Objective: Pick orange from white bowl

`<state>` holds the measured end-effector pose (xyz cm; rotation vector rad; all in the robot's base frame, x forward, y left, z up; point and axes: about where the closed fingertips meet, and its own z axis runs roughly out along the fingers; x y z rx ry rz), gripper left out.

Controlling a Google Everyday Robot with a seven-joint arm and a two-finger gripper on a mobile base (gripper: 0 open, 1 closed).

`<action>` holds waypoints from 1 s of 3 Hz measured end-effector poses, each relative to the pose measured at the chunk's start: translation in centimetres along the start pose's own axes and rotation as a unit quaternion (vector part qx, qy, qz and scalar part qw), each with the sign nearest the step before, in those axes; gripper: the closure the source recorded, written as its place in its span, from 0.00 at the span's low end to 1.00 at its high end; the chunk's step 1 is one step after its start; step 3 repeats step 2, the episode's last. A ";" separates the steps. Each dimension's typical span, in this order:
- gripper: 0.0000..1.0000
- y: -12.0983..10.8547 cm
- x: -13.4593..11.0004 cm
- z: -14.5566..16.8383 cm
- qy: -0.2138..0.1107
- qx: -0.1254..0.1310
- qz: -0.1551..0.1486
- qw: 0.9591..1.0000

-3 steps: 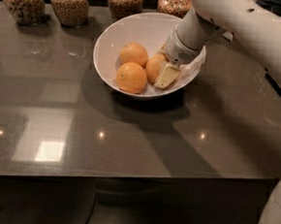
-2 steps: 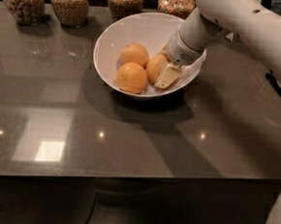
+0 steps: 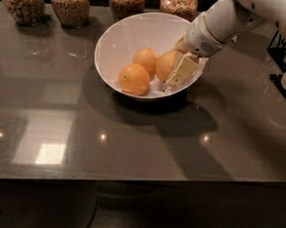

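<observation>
Since a moment ago the arm (image 3: 224, 18) has drawn a little back toward the right, and the orange (image 3: 164, 63) in its grip now shows more of itself above the bottom of the bowl (image 3: 114, 39). The middle orange (image 3: 146, 61) has also rolled a touch closer to the claw.

From this one camera, the claw (image 3: 174, 71) sits inside the right half of the bowl, just within the rim. It looks closed on the orange. One pale finger (image 3: 183, 69) lies flat against the fruit's near right side, and the other is mostly hidden behind it. The middle orange rests against the held one on the claw's left. The front orange (image 3: 134, 78) lies further left and nearer to me, apart from the claw. Four jars (image 3: 67, 3) stand well beyond the bowl at the far edge of the table (image 3: 130, 149).

To my eye the grasp is made and the lift is just beginning. The next move calls for a steady rise straight up, keeping the squeeze firm on the round skin. The orange must clear the sloping right wall and not drag its neighbour along.
</observation>
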<state>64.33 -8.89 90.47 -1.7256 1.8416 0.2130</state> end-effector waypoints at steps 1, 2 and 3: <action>1.00 1.6 -0.9 -4.6 -0.061 -0.001 0.029 0.998; 1.00 3.8 -1.6 -9.1 -0.149 -0.001 0.050 0.988; 1.00 3.8 -1.6 -9.1 -0.149 -0.001 0.050 0.988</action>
